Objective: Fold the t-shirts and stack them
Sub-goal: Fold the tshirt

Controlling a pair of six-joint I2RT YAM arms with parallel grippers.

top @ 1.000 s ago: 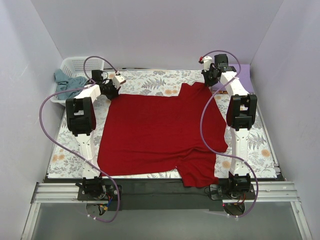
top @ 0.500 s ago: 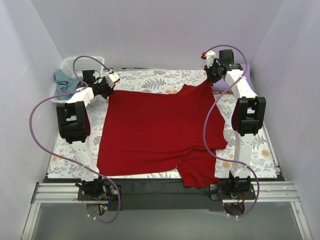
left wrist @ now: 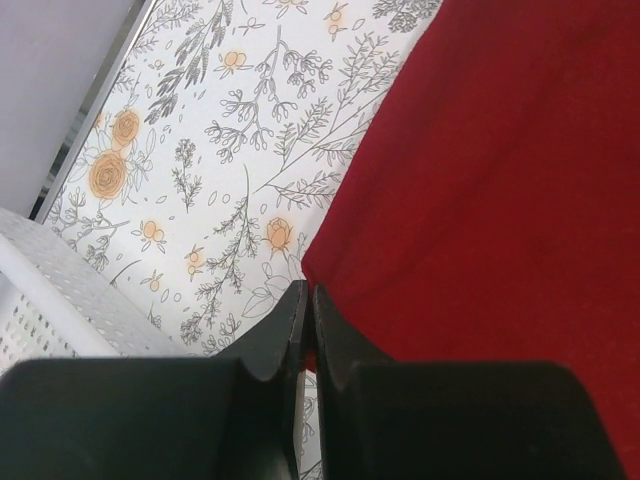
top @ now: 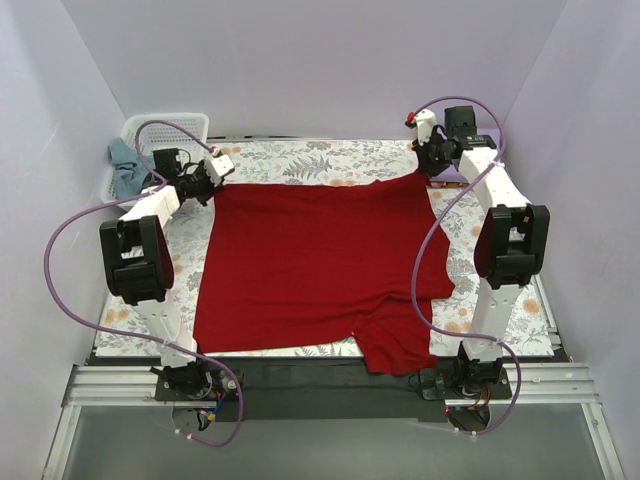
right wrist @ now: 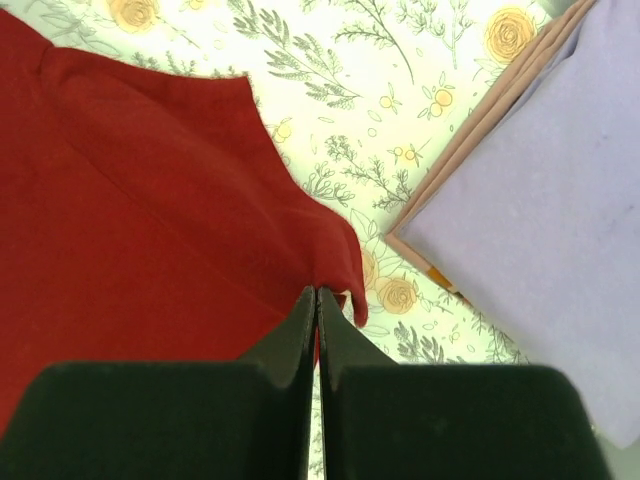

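Both far corners of red t-shirt (top: 320, 260) being clamped: left gripper (top: 214, 172) upper left, right gripper (top: 433, 166) upper right.

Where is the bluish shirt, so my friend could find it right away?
Look at the flowery table cloth and go to its far left corner, where a white lattice basket stands. The blue-grey shirt lies crumpled at that basket. Unlike the big red shirt spread flat across the table, it is bunched up and dull blue.
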